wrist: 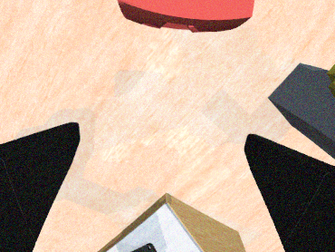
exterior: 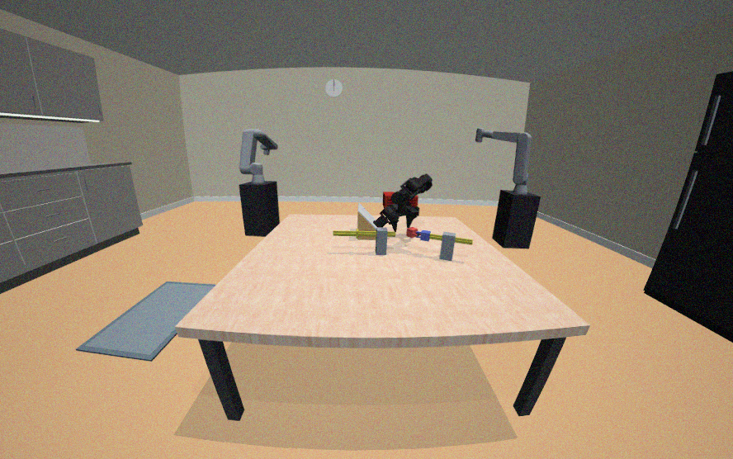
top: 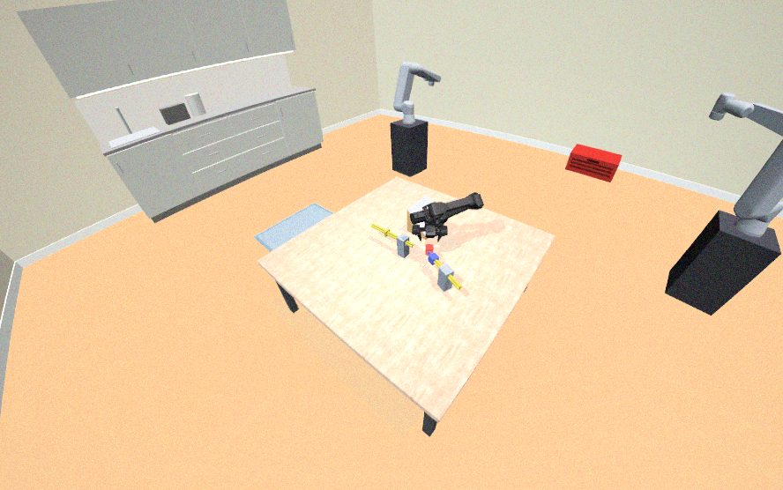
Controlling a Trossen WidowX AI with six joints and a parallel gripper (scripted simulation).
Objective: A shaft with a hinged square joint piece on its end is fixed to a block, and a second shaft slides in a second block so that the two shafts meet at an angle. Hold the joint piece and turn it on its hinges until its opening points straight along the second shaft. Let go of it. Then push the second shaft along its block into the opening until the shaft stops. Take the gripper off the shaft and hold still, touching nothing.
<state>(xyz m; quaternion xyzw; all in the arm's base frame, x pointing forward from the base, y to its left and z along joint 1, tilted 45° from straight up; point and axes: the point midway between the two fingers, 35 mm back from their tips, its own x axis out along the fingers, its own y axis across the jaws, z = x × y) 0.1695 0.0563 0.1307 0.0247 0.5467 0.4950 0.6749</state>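
The red joint piece [top: 428, 248] [exterior: 412, 232] [wrist: 186, 9] is joined to a blue piece [top: 433, 259] [exterior: 425, 235] on the end of the yellow fixed shaft [top: 456, 284] [exterior: 460, 239], held by a grey block [top: 444, 279] [exterior: 446, 247]. The second yellow shaft [top: 381, 229] [exterior: 351, 233] [wrist: 332, 81] passes through the other grey block [top: 402, 247] [exterior: 381, 242] [wrist: 303, 100]. Its near end is apart from the red piece. My gripper [top: 429, 237] [exterior: 402, 229] [wrist: 166, 137] is open and empty, pointing down behind and above the red piece. The exact direction of the opening is unclear.
A wooden wedge with a white sloped face [top: 412, 220] [exterior: 365, 225] [wrist: 213, 222] stands on the table [top: 358, 288] [exterior: 378, 302] by the arm, behind the second shaft. Both blocks stand upright near the gripper.
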